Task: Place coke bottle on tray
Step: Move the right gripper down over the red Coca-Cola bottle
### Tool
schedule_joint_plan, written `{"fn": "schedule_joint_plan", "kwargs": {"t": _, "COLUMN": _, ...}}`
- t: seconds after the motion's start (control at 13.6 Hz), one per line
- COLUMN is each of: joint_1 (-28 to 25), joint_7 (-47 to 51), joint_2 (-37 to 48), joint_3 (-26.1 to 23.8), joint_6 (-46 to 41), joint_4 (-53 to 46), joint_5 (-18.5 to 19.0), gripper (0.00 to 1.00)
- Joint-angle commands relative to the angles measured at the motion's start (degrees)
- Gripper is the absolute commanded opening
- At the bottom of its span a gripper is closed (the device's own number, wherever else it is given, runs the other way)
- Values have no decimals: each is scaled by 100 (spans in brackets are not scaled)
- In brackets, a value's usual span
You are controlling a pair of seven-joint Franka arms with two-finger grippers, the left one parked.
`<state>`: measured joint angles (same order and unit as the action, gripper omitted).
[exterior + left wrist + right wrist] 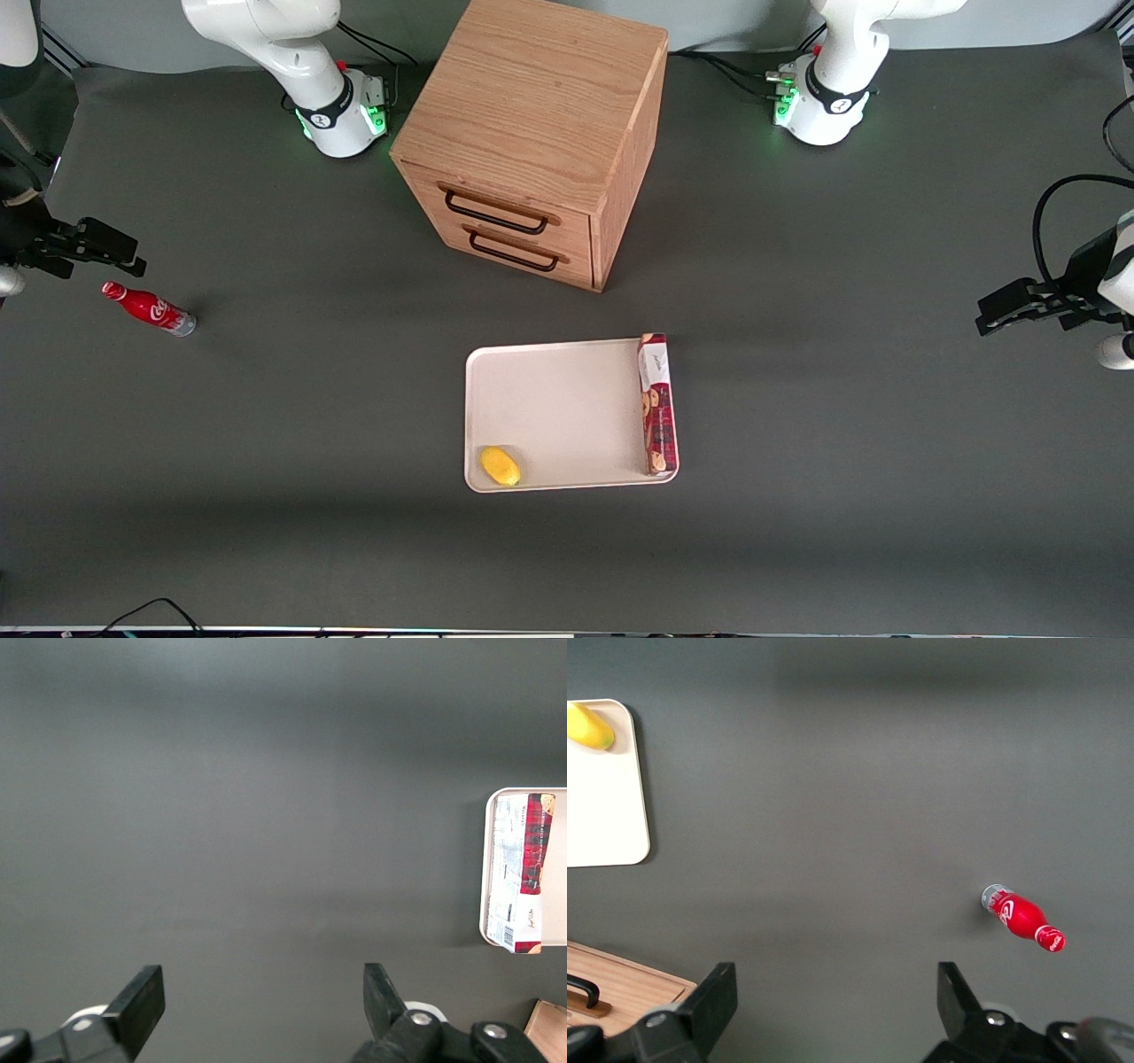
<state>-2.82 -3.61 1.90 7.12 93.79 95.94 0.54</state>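
the coke bottle (148,309) lies on its side on the table (797,399) at my end, well apart from the tray (567,416), so it must be lifted and carried. my gripper (120,252) hangs high above it, fingers spread wide, holding nothing. on the tray, a lemon (500,466) sits in one corner, a biscuit box (656,404) along one edge; the middle is bare.

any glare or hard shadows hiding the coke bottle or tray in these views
Front view: even light; coke bottle and tray clear, open gripper above the table near the bottle. Right wrist view: bottle sharp, soft shadow. Left wrist view: tray edge only.
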Motion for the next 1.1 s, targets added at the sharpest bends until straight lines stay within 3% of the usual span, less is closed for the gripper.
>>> {"fn": "schedule_joint_plan", "kwargs": {"t": 0.0, "joint_1": 53, "joint_7": -193, "joint_2": -111, "joint_3": -9, "joint_6": -71, "joint_4": -146, "joint_5": 60, "gripper": 100}}
{"fn": "schedule_joint_plan", "kwargs": {"t": 0.37, "joint_1": 53, "joint_7": -140, "joint_2": -41, "joint_3": -9, "joint_6": -203, "joint_4": 3, "joint_5": 78, "gripper": 100}}
{"fn": "schedule_joint_plan", "kwargs": {"t": 0.51, "joint_1": 149, "joint_7": -149, "joint_2": 3, "joint_3": -9, "joint_6": -125, "joint_4": 196, "joint_5": 322, "gripper": 100}}
{"fn": "schedule_joint_plan", "kwargs": {"t": 0.73, "joint_1": 596, "joint_7": -402, "joint_2": 344, "joint_3": -53, "joint_6": 365, "joint_4": 905, "joint_5": 473, "gripper": 100}}
{"fn": "schedule_joint_plan", "kwargs": {"t": 1.03, "joint_1": 1493, "joint_7": -1754, "joint_2": 767, "joint_3": -27, "joint_6": 1464, "joint_4": 2145, "joint_5": 403, "gripper": 100}}
